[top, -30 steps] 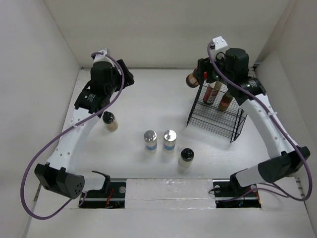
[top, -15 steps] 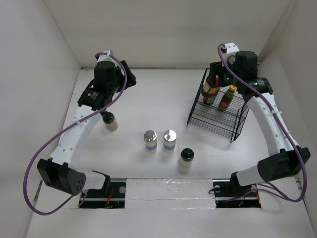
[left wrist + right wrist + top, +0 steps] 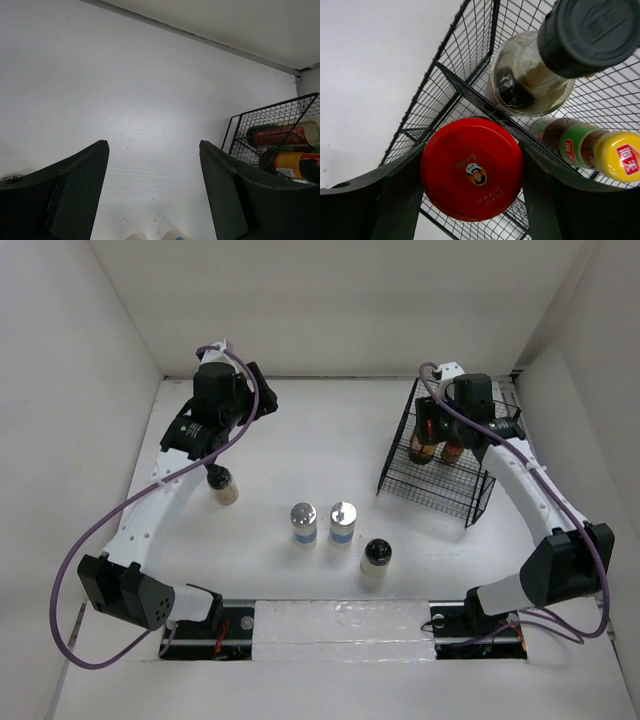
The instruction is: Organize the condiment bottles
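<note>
My right gripper (image 3: 472, 175) is shut on the red-lidded jar (image 3: 471, 167), its fingers (image 3: 395, 200) pressing both sides of the lid, down inside the black wire rack (image 3: 465, 85). Beside it in the rack stand a dark sauce bottle with a black cap (image 3: 590, 32) and one with a yellow cap (image 3: 617, 156). On the table stand two silver-capped shakers (image 3: 303, 523) (image 3: 342, 522) and two black-capped pale jars (image 3: 376, 558) (image 3: 222, 483). My left gripper (image 3: 154, 150) is open and empty, high at the back left (image 3: 255, 402).
The wire rack (image 3: 440, 490) sits at the back right, close to the right wall. White walls enclose the table on the left, back and right. The left arm's link passes just over the pale jar at the left.
My right gripper has carried the red-lidded jar from above the rack's left edge down into the rack beside the two sauce bottles. The left arm has shifted only slightly.
</note>
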Available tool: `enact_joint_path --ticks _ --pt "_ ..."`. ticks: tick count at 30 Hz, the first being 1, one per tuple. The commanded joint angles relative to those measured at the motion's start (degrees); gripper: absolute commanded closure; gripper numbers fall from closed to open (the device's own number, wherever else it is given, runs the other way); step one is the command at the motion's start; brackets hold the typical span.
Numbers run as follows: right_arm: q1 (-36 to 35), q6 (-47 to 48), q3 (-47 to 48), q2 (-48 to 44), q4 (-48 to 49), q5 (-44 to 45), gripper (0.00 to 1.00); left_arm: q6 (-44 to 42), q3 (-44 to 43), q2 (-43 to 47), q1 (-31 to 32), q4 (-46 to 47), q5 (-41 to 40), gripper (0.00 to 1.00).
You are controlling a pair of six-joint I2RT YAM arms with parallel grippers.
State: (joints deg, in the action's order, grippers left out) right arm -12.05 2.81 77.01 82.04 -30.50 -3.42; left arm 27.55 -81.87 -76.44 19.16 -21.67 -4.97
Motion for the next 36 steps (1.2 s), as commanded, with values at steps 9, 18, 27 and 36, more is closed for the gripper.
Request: enact_joint_path --ticks 9,18,27,36 --pt "-2.4 -1.1 -3.9 1.8 11.5 3.9 0.55 0.9 0.7 0.0 0.3 3.0 1.3 0.32" --pt "-2.4 -2.9 -3.9 5.4 9.7 3.9 0.17 0.9 0.7 0.0 0.3 3.5 1.8 0.32" --pt "-6.7 -1.3 1.9 -3.4 2.7 7.0 0.00 2.5 0.7 0.0 0.3 5.5 4.0 0.51" --pt "-21.8 2.1 -5.9 -11.8 -0.4 -7.7 0.95 2.5 1.3 0.0 0.3 5.5 3.6 0.92"
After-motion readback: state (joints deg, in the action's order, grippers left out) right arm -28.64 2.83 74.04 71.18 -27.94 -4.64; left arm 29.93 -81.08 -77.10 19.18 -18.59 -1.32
